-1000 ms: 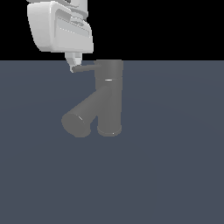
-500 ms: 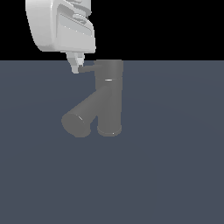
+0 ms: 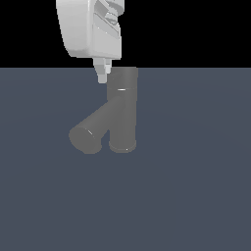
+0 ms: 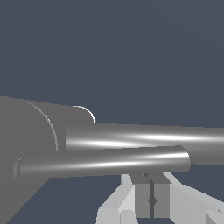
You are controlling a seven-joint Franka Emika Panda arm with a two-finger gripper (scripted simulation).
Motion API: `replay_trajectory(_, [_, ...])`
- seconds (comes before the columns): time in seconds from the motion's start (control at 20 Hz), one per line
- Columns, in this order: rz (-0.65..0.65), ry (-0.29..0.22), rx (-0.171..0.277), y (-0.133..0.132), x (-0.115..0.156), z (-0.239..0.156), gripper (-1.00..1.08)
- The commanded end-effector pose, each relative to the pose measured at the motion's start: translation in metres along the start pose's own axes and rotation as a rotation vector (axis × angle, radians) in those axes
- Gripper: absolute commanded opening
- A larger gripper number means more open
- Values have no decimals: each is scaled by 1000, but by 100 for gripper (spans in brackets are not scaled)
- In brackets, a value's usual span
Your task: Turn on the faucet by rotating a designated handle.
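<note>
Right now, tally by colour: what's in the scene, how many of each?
Dark grey: 2, the faucet and its handle.
White: 1, the gripper with the arm's last link above it.
Slate-blue: 1, the floor.
Total: 4.

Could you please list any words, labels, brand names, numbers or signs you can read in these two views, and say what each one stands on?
None: no text, number or sign shows in either view.
The faucet is plain dark grey, with only light glints.
The handle is bare.
The gripper and its white housing carry no readable label or brand.
The floor is unmarked.
</note>
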State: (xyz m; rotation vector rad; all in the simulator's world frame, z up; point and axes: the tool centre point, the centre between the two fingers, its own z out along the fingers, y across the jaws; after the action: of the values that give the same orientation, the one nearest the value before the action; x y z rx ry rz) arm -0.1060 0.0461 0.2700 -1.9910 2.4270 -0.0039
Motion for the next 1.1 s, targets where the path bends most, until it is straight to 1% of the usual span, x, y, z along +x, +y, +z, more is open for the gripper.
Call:
replay_trajectory(0.0, [36,0,-2,-4,32,0,-100])
replay_trajectory(0.3, [39,0,-3,-3,68,0,-100])
replay_trajectory(0.35, [39,0,-3,-3,68,0,-100])
replay_trajectory(0.4, [-6,2,-1,0,42,0,-100])
replay_trajectory(1.05, [15,2,-2,-36,83,0,-100])
